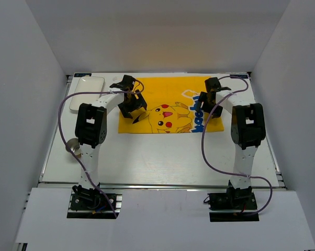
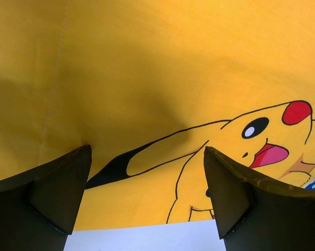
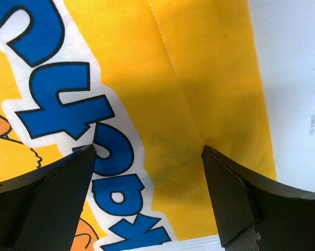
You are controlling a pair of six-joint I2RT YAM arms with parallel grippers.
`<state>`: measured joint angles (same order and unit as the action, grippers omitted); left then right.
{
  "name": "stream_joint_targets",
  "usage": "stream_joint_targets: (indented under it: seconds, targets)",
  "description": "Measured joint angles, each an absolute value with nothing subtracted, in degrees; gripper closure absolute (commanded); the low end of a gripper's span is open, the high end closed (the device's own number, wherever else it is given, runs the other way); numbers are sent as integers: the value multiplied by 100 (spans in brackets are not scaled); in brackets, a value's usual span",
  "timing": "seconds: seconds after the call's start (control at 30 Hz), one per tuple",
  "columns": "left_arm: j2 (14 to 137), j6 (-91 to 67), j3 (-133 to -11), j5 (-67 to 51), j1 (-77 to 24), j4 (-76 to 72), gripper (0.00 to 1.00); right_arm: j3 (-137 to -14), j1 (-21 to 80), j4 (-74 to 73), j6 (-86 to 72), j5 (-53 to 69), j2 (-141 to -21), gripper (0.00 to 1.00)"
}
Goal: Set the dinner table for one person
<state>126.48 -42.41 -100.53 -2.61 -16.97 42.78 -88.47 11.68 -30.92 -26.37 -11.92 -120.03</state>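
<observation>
Left gripper [image 1: 132, 106]: jaws wide, empty, over mat [image 1: 162, 89] at 9 o'clock. Right gripper [image 1: 206, 102]: same, 3 o'clock. Mat on table [image 1: 157, 157].

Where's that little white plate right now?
In the top view, the plate lies in the far left corner of the table, just left of the yellow mat.

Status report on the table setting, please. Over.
Left tool open over mat. Right tool open over mat. Mat spread on dinner table. Plate at far left corner, off mat.
</observation>
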Motion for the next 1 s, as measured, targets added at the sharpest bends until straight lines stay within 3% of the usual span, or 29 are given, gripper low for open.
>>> stream_joint_targets:
  seconds: [0.43, 1.0]
  targets:
    - [12709, -4250, -10184, -357, -1754, 4257, 2, -8871, 937, -3096, -2432, -921, -12005, 11]
    - [12182, -4165, -10847, 368, -1640, 4748, 2, -8844, 843, -3170, -2480, -263, -11747, 11]
